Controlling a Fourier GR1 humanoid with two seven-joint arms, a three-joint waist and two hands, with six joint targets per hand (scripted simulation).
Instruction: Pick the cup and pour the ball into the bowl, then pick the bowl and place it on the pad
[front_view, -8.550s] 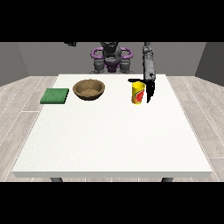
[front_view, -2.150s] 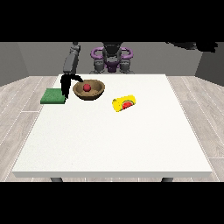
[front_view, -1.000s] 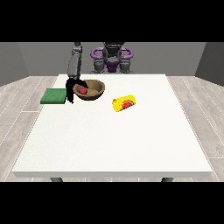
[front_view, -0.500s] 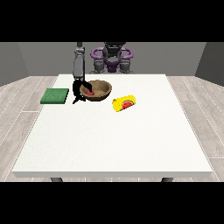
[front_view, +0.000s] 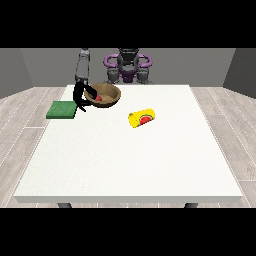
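Bowl (front_view: 103, 94) now tilted toward the view's left, rim pinched by hand (front_view: 79, 96); cup (front_view: 142, 118) lying crosswise.

Legible text, labels, brands, numbers: none. Yellow cup (front_view: 142, 118), lying on its side, bears a red-and-green picture only; no lettering.

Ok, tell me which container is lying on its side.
The yellow cup, tipped over mid-table. The brown bowl sits tilted but open side up, with the red ball inside.
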